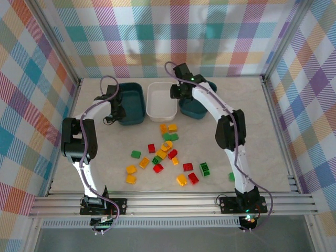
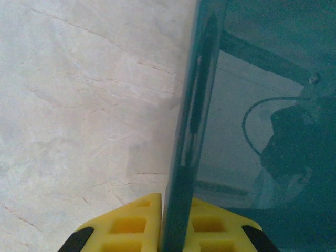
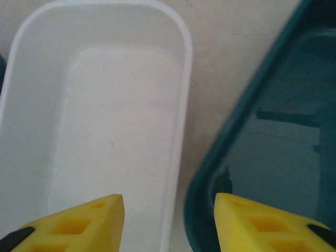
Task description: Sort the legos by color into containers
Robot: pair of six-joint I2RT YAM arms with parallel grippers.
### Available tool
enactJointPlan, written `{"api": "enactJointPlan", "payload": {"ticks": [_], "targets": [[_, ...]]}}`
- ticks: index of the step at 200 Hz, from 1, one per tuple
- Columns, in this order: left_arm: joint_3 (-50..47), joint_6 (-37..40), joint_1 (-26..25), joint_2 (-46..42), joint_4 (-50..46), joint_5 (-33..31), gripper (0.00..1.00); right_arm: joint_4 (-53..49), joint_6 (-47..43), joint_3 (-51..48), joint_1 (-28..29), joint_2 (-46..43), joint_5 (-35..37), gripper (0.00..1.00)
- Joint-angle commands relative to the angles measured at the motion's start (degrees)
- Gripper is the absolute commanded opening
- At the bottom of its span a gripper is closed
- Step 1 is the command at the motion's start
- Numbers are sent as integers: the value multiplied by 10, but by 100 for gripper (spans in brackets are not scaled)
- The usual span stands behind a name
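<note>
Red, green and yellow-orange legos lie scattered on the table in front of three containers. The left teal tub has my left gripper on its left wall. In the left wrist view that gripper is shut on the thin teal wall. My right gripper hovers between the white tub and the right teal tub. In the right wrist view this gripper is open and holds nothing. One finger is over the white tub, the other over the teal tub's rim. The white tub looks empty.
Metal frame posts and checkered cloth walls close in the table on the left, right and back. An aluminium rail runs along the near edge by the arm bases. Bare marble-patterned table lies right of the tubs.
</note>
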Motion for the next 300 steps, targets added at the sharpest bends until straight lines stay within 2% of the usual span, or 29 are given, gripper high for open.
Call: {"api": "enactJointPlan", "payload": {"ticks": [1, 24, 40, 73, 87, 116, 135, 147, 176, 239, 300], "targets": [[14, 50, -13, 19, -9, 32, 0, 24, -14, -84, -41, -82, 46, 52], [14, 63, -19, 25, -3, 47, 0, 62, -9, -192, -87, -137, 53, 59], [16, 65, -22, 31, -2, 55, 0, 82, -8, -240, -118, -154, 40, 60], [35, 70, -22, 49, -11, 58, 0, 91, -16, -263, -151, -138, -16, 60], [48, 75, -22, 57, -16, 56, 6, 91, -20, -260, -156, -123, -35, 59], [91, 88, -22, 79, -52, 34, 18, 77, -25, -246, -157, -90, -35, 50], [100, 89, -22, 80, -63, 29, 28, 83, -30, -258, -157, -86, -22, 36], [100, 85, -22, 75, -64, 30, 29, 87, -33, -268, -157, -88, -4, 27], [99, 70, -22, 67, -68, 41, 34, 91, -44, -283, -158, -93, 24, 16], [79, 26, -22, 10, -52, 102, 46, 110, -71, -325, -162, -126, 36, 7], [54, 11, -24, -42, -42, 127, 47, 149, -124, -383, -158, -174, -13, 7]]}}
